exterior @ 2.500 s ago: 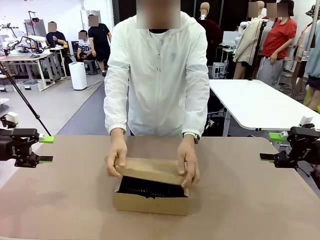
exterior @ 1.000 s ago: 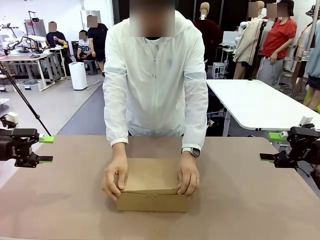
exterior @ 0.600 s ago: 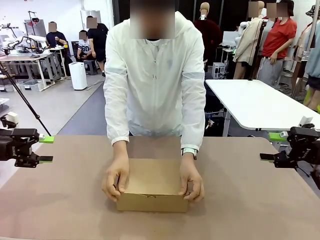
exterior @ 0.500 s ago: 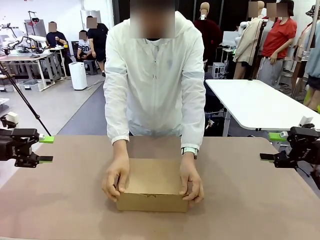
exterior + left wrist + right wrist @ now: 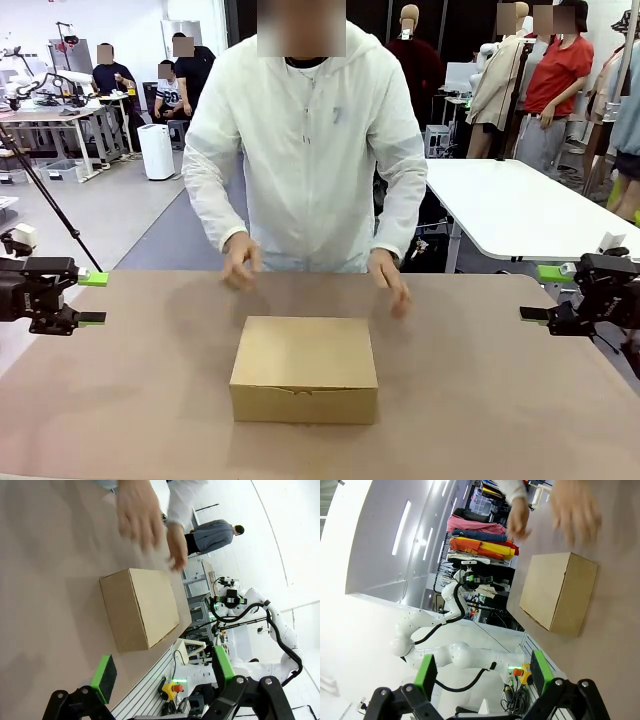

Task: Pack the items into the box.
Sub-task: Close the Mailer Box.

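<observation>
The box [image 5: 305,365] sits shut in the middle of the brown table [image 5: 120,400], its flap lid down flat. It also lies in the left wrist view [image 5: 140,607] and the right wrist view [image 5: 560,592]. The items are hidden inside it. The person's hands [image 5: 240,262] hover blurred above the table's far side, clear of the box. My left gripper [image 5: 95,298] waits open at the table's left edge, fingers pointing inward, empty [image 5: 163,670]. My right gripper [image 5: 540,293] stands open and empty at the right edge [image 5: 482,670].
The person in a white jacket [image 5: 310,150] stands at the far edge. A white table [image 5: 520,210] stands behind at the right. Bare tabletop surrounds the box on all sides.
The person pressed the lid shut, then let go and lifted both hands back from the box. Neither arm has moved.
</observation>
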You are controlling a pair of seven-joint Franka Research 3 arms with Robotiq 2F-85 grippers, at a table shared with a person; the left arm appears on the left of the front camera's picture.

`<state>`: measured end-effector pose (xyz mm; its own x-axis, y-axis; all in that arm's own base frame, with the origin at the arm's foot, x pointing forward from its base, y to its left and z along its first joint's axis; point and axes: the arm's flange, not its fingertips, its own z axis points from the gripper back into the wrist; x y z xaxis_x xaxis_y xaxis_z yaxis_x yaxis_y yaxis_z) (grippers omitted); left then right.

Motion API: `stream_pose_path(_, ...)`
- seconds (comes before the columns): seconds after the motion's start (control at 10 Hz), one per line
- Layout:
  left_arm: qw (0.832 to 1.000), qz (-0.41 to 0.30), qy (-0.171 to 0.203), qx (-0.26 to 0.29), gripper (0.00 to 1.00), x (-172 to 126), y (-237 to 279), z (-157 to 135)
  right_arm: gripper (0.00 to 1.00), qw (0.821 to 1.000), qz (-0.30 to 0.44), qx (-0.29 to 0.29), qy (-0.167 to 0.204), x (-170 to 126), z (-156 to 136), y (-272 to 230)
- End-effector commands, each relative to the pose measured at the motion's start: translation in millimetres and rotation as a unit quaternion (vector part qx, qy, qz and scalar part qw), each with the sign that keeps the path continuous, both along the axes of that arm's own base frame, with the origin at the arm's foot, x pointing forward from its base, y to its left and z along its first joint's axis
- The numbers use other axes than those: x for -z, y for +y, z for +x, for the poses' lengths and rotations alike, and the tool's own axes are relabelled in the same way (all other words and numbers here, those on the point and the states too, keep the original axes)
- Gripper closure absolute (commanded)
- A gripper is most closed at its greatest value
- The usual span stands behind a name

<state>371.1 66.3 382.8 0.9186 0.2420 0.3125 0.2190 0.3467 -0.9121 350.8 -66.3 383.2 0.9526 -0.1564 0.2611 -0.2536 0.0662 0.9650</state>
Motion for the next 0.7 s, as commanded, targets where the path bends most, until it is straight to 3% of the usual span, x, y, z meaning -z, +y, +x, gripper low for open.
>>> stream_pose_path(0.0,1.0,-0.005,-0.011,-0.006,0.0,0.5,1.4,1.0,0.0,1.0,0.002,-0.002,-0.001,-3.9,-0.3,1.4)
stream_pose_path(0.6,1.0,-0.005,-0.011,-0.006,0.0,0.5,1.4,1.0,0.0,1.0,0.002,-0.002,-0.001,-3.9,-0.3,1.4)
